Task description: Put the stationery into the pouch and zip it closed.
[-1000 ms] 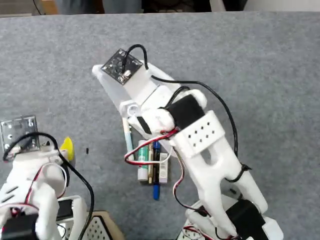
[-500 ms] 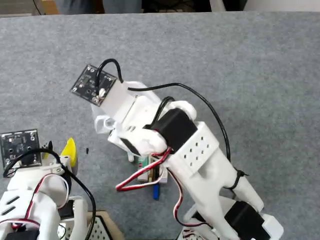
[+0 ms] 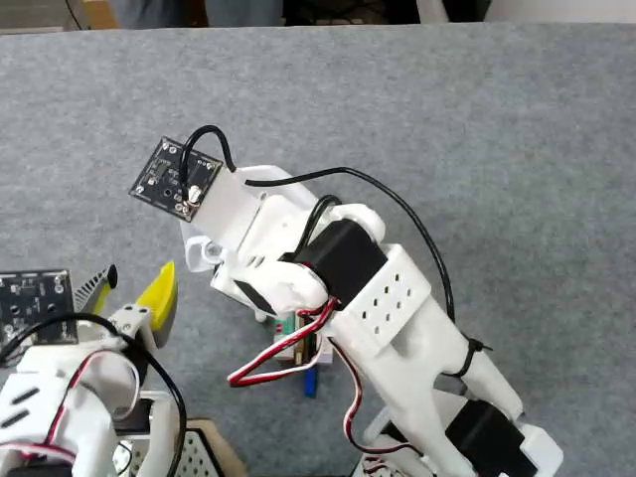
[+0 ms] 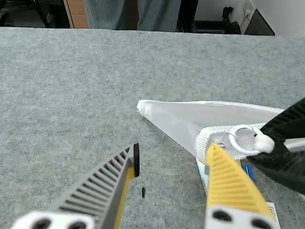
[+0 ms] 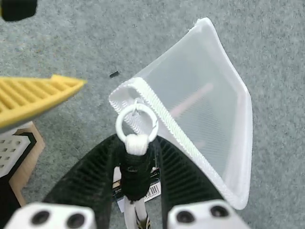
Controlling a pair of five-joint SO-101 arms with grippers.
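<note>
My right gripper (image 5: 137, 149) has its black fingers shut on the pull cord just under the white ring (image 5: 136, 122) of the white mesh pouch (image 5: 200, 95). A pencil shows faintly through the mesh. In the high view the ring (image 3: 205, 249) sits at the tip of the right arm, which covers most of the pouch. Loose stationery (image 3: 298, 343), including a blue pen (image 3: 310, 383), lies partly under that arm. My left gripper (image 4: 174, 151) is open, its yellow finger (image 4: 228, 186) beside the ring (image 4: 243, 138) and the pouch (image 4: 205, 119) just beyond. It stands at the lower left (image 3: 137, 273).
Grey felt covers the table (image 3: 497, 119), with open room at the back and right. A tiny black speck (image 4: 143, 192) lies on the felt near the left gripper. A wooden base plate (image 3: 209, 447) sits at the front edge between the arms.
The right arm has swung its wrist to the left, toward the left arm, taking the pouch along. The left gripper has spread its fingers and come closer to the ring.
</note>
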